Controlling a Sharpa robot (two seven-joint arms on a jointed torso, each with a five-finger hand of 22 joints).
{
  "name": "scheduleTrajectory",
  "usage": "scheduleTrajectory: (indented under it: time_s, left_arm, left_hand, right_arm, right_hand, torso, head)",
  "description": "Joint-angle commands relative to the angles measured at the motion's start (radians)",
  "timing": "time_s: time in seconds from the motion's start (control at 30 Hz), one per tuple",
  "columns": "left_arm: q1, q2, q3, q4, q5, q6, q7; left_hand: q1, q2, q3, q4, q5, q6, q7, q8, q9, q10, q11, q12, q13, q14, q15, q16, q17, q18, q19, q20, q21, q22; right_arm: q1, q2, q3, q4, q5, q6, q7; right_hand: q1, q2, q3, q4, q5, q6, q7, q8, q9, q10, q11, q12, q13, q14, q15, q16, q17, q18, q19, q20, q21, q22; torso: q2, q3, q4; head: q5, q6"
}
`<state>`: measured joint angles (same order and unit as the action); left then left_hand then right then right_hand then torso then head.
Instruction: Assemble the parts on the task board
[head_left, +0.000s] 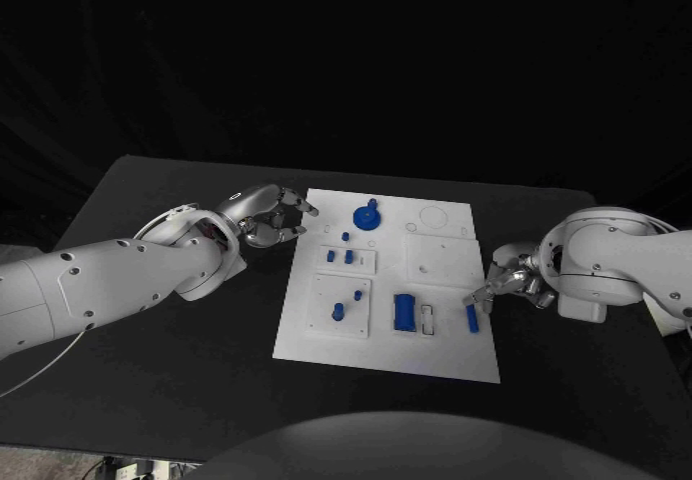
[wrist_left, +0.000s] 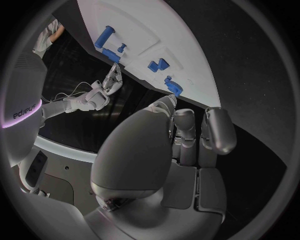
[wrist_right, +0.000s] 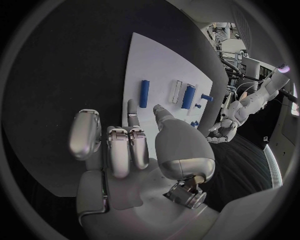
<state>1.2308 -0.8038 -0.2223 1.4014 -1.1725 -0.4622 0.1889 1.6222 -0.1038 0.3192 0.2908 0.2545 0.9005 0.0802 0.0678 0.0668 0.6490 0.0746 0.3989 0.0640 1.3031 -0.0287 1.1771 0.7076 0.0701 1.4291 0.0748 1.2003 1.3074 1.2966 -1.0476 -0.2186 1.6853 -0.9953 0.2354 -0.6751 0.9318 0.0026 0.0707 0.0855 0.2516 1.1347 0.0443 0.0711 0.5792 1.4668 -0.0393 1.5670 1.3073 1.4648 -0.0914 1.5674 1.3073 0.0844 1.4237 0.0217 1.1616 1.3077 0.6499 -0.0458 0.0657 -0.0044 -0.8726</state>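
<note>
White rounded arms (head_left: 101, 285) with silver robot hands (head_left: 270, 215); a thin cable (head_left: 43, 360) hangs under the left arm.

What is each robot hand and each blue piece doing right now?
left hand: holds nothing, fingers curled, at the board's far left edge.
right hand: open, holds nothing, by the board's right edge.
task board: flat on the table.
blue round part: sits on the board, far end.
blue bar: lies flat near the right hand, untouched.
blue block: lies in its slot.
</note>
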Motion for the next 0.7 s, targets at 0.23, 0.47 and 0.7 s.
scheduleTrajectory:
  time_s: [0.23, 0.47, 0.7]
  left_arm:
    - [0.000, 0.004, 0.001, 0.002, 0.005, 0.011, -0.007]
    - [0.000, 0.005, 0.001, 0.002, 0.005, 0.012, -0.009]
    - [0.000, 0.004, 0.001, 0.002, 0.005, 0.018, -0.012]
  left_hand:
    - [0.001, -0.008, 0.005, -0.001, 0.004, -0.001, 0.007, 0.000, 0.000, 0.006, -0.002, 0.002, 0.001, 0.000, 0.003, 0.004, 0.001, 0.005, 0.002, 0.008, 0.001, 0.165]
    - [0.000, -0.009, 0.008, -0.001, 0.004, 0.000, 0.008, 0.000, 0.000, 0.008, -0.001, 0.002, 0.001, -0.001, 0.003, 0.003, 0.000, 0.005, 0.002, 0.008, 0.001, 0.165]
    - [-0.001, -0.009, 0.010, -0.001, 0.004, 0.000, 0.008, 0.000, 0.000, 0.009, 0.000, 0.003, 0.001, -0.001, 0.004, 0.003, -0.001, 0.005, 0.002, 0.008, 0.002, 0.165]
  right_arm:
    - [-0.012, 0.013, -0.001, -0.005, -0.012, -0.005, -0.010]
    - [-0.029, 0.027, -0.001, -0.023, -0.012, 0.013, -0.013]
    - [-0.067, 0.050, -0.001, -0.054, -0.012, 0.014, -0.014]
  right_hand:
    - [0.022, 0.013, 0.005, -0.018, 0.007, 0.012, 0.001, -0.008, -0.029, 0.104, 0.010, 0.004, 0.263, 0.106, 0.005, 0.003, 0.263, 0.003, -0.001, 0.003, -0.028, 0.146]
    - [0.042, 0.015, 0.014, -0.037, 0.035, 0.010, 0.002, -0.008, -0.059, 0.104, 0.011, 0.004, 0.263, 0.106, 0.005, 0.003, 0.263, 0.006, -0.005, 0.004, -0.047, 0.141]
    - [0.067, 0.020, 0.040, -0.062, 0.068, 0.003, 0.005, -0.009, -0.092, 0.104, 0.013, 0.004, 0.263, 0.102, 0.006, -0.008, 0.247, 0.011, -0.012, 0.004, -0.077, 0.133]
  torso:
    - [-0.002, -0.0015, -0.0002]
    - [-0.001, -0.0009, 0.0002]
    - [0.002, 0.0010, -0.0001]
  head:
    - [-0.003, 0.000]
    - [-0.001, 0.000]
    - [0.006, 0.000]
